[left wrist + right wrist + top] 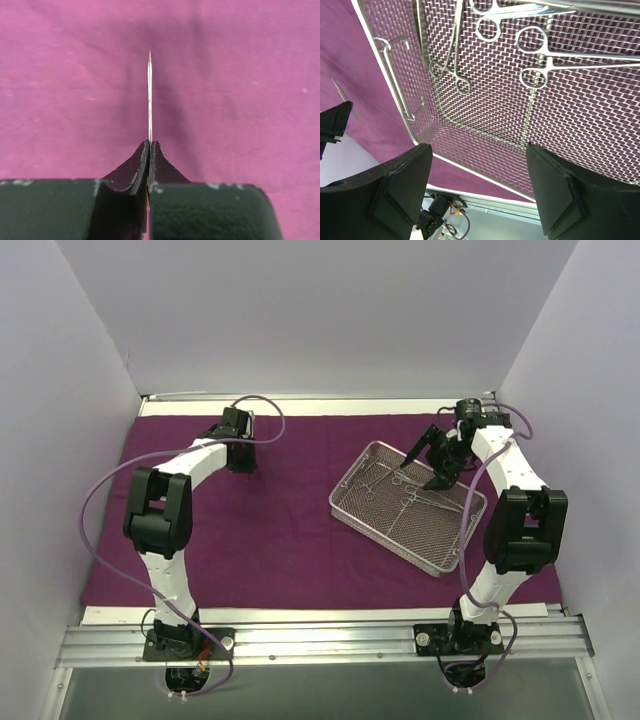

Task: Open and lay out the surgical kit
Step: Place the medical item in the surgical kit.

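The dark purple cloth wrap (pixel 280 530) lies spread flat over the table. On its right part stands the silver wire-mesh tray (pixel 332 505), set at an angle, with several ring-handled forceps (pixel 410 490) lying inside. My left gripper (pixel 243 462) hovers over the cloth at the back left. It is shut on a thin silver instrument (pixel 149 100), seen edge-on and pointing away from the jaws (pixel 150 142). My right gripper (pixel 425 468) hangs open over the tray's far end. Nothing sits between its fingers (pixel 480 170), and forceps rings (pixel 532 40) lie on the mesh (pixel 485 115) below.
White walls close the table at the back and on both sides. A metal rail (pixel 320 640) carrying both arm bases runs along the near edge. A wire handle (pixel 400 75) sits on the tray's end wall. Bare cloth stretches between the two arms.
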`<state>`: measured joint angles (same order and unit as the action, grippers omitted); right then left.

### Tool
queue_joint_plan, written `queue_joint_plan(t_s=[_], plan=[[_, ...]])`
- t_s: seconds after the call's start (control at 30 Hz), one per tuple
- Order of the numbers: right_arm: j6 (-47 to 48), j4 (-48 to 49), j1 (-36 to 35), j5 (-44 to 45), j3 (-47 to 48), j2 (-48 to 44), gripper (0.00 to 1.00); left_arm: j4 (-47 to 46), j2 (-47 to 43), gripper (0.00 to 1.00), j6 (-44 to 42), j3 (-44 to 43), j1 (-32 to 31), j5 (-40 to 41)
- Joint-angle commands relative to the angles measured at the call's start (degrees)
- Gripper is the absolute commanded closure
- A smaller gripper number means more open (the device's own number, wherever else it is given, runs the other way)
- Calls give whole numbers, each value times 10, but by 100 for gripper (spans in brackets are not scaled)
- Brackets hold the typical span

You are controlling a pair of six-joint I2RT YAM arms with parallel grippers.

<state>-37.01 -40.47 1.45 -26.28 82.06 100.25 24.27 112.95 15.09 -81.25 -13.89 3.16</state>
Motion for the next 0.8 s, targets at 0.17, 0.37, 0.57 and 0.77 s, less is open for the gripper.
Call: queue_joint_plan(t_s=[0.17, 0.37, 0.57, 0.77], plan=[[19, -7, 14, -18, -23, -29, 23, 7, 17, 98, 54, -46, -43, 24], [21, -6, 17, -16, -34, -37, 23, 46, 50, 98, 104, -97, -61, 55], [19, -7, 18, -14, -37, -43, 23, 116, 86, 98, 208, -160, -86, 121], [19, -13, 18, -11, -40, -51, 23, 195, 132, 98, 259, -250, -116, 209]])
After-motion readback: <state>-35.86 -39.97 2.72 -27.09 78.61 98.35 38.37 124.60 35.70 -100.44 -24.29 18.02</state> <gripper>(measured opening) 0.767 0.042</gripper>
